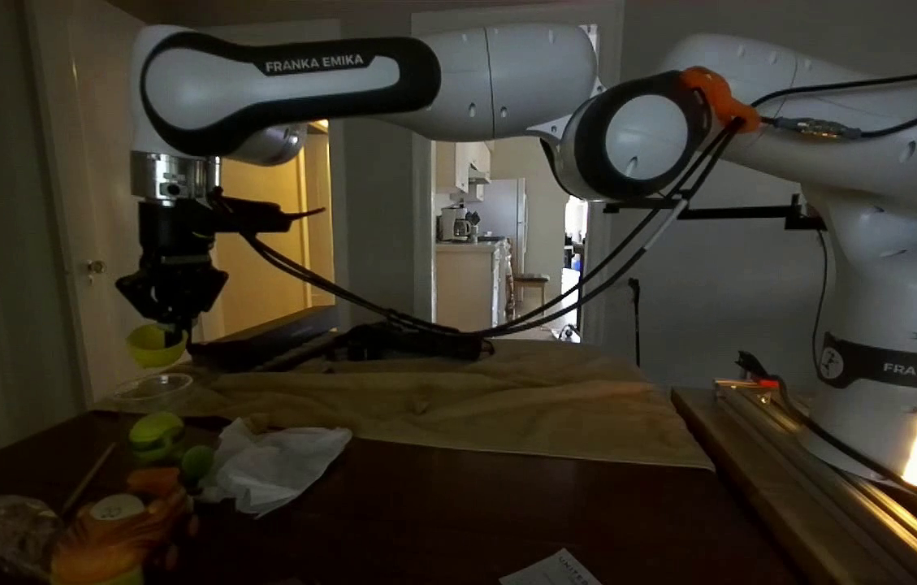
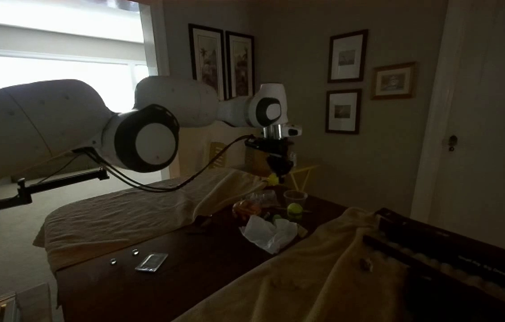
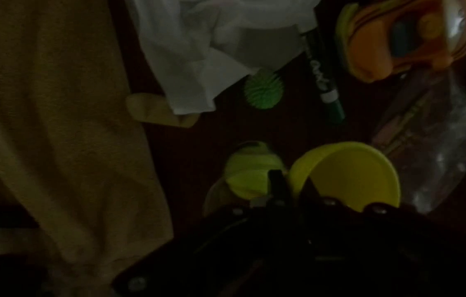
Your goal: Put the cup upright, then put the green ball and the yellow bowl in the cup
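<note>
At the gripper (image 3: 292, 181) we find the fingers (image 3: 276, 187) clenched on the wall of the yellow bowl (image 3: 352, 177), one tip outside it, the other over its inside. The yellow bowl hangs above the table (image 1: 442, 520); in the wrist view it lies to the right of the fingers and we look down into it. Mouth up, axis roughly vertical; any slight tilt we cannot tell.

Lower than the fingers, and on their left in the wrist view, we have the cup (image 2: 295, 200). It stands upright: rim up, long axis vertical in both exterior views. From the wrist we make out only a faint curve of its rim, just beside the fingers. The green ball (image 1: 156, 435) sits low inside the cup, beneath the rim; we see it through the wall.

Farther ahead of the fingertips in the wrist view we note a spiky ball (image 3: 263, 88) at the edge of a white sheet (image 3: 224, 45). Ahead and to the right of the fingers: a marker (image 3: 321, 74), its dark green end nearer to them, and past it an orange toy (image 3: 398, 37). To the right, beyond the yellow bowl, we record a crumpled clear bag (image 3: 443, 152). Well left of the fingers lies a tan towel (image 3: 63, 144).
</note>
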Motion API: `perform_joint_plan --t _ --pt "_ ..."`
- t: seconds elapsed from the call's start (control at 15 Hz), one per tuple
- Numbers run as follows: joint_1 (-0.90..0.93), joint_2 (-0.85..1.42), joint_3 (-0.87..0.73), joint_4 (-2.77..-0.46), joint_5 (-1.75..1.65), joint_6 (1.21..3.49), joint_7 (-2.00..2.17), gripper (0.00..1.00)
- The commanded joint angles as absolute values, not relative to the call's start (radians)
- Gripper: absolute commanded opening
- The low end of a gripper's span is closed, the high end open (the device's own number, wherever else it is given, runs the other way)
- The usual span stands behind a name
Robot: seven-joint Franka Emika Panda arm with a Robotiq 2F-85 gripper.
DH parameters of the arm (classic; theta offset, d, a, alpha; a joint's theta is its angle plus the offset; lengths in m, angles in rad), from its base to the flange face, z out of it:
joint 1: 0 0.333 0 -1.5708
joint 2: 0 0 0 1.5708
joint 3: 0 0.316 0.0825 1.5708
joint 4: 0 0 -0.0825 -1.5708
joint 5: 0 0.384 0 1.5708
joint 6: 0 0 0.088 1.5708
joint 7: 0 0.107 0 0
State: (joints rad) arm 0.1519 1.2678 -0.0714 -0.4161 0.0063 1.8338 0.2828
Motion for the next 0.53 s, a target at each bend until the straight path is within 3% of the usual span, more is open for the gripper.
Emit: perform_joint_plan --t 0.0,0.47 --pt "0.102 1.290 -0.090 -0.425 -0.019 1.923 0.345 0.02" --pt "0.077 1.332 -0.095 -0.431 -0.023 2.046 0.314 0.02"
